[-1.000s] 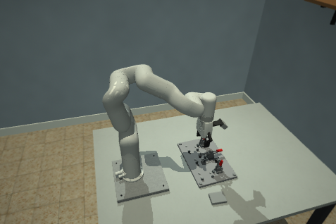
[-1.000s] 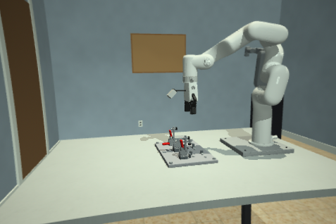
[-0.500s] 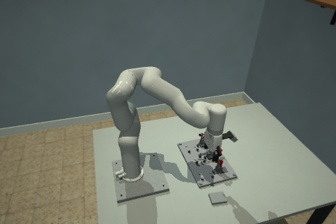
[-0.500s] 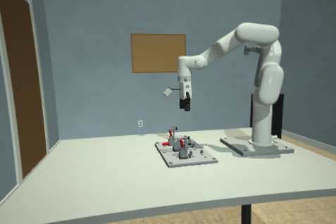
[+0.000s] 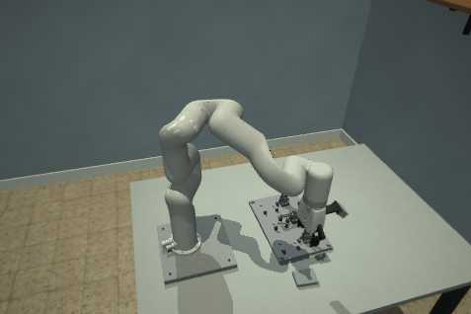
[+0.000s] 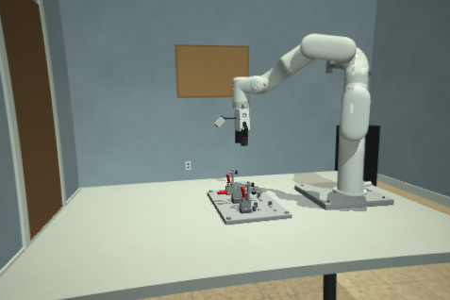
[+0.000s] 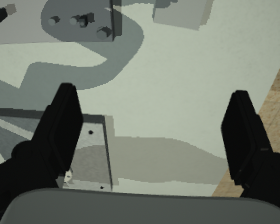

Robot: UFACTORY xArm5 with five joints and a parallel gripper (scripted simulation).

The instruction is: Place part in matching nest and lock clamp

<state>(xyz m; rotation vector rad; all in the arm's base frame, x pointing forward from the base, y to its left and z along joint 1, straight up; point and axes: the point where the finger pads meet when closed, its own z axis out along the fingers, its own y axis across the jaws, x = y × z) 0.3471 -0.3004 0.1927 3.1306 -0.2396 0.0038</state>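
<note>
The part, a flat grey block [image 5: 305, 277] [image 7: 182, 16], lies on the table just off the fixture's short end; I cannot make it out in the exterior view. The fixture plate [image 5: 257, 209] [image 6: 263, 215] [image 7: 21, 31] carries three clamps. In the exterior view, the far clamp's red handle [image 6: 228, 178] and the near clamp's red handle [image 6: 243, 192] stand roughly upright, with an upright bar beside each. The middle clamp's red handle [image 6: 222, 192] lies about level, pointing outward. My gripper [image 5: 317, 238] [image 6: 241, 141] [image 7: 152, 105] is open and empty, high above the table. It hides part of the fixture in the top view.
The robot's base plate [image 5: 208, 267] [image 6: 315, 199] [image 7: 98, 155] stands beside the fixture. Small pins and bolts stand on the fixture plate. The table's edge and the tiled floor [image 7: 278, 107] show at the right of the wrist view. The arm's shadow crosses the table.
</note>
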